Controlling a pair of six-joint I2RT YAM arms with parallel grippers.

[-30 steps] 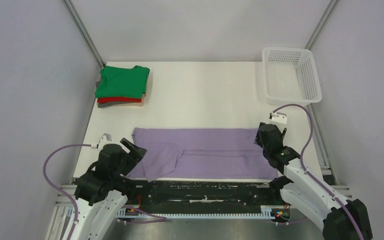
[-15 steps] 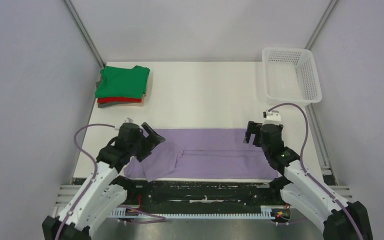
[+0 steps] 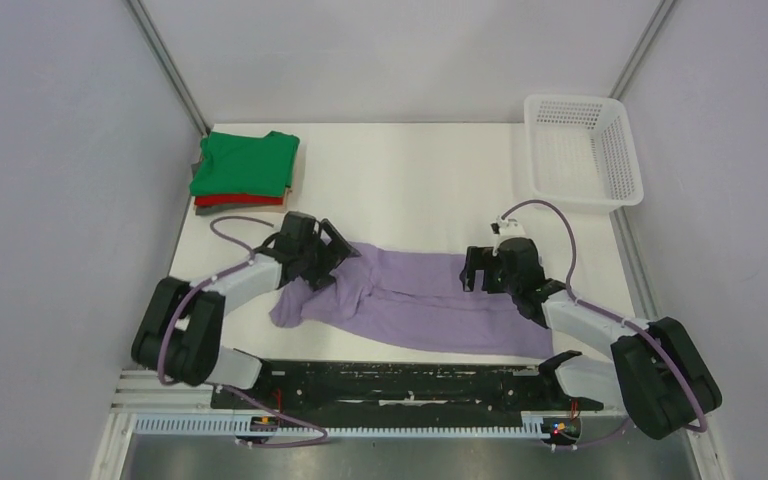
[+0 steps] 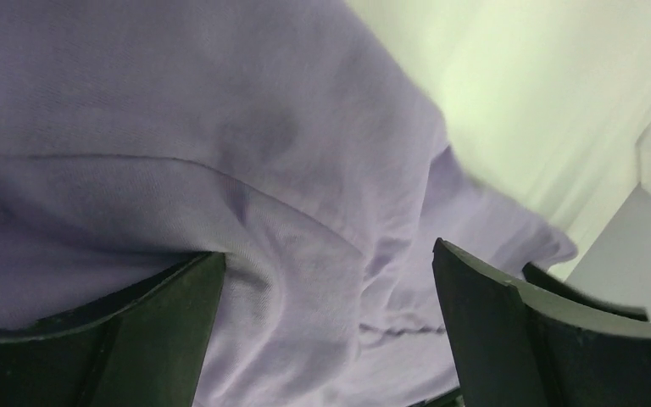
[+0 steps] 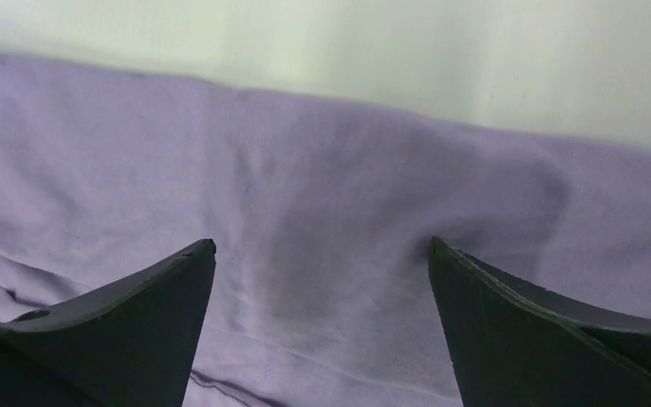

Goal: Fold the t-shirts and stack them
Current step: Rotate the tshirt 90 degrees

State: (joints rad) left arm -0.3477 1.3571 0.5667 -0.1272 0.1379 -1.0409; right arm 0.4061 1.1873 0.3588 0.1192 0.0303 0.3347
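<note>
The lilac t-shirt (image 3: 420, 300) lies rumpled across the near middle of the white table (image 3: 400, 180). My left gripper (image 3: 335, 255) is open over the shirt's far left edge. In the left wrist view the gripper (image 4: 326, 254) has its fingers (image 4: 136, 339) wide apart, with lilac cloth (image 4: 220, 127) between them. My right gripper (image 3: 475, 270) is open over the shirt's far right part. In the right wrist view the gripper (image 5: 322, 246) straddles flat lilac cloth (image 5: 322, 170). A folded stack with the green shirt (image 3: 245, 162) on top, the red shirt (image 3: 222, 199) below it and a dark one at the bottom sits at the back left.
A white mesh basket (image 3: 582, 150) stands at the back right corner. Grey walls close in both sides and the back. The black rail (image 3: 410, 380) runs along the near edge of the table.
Both arms have reached away from the near edge to the shirt's far edge. The shirt, flat and rectangular before, is now bunched and skewed, with its left end drawn in.
</note>
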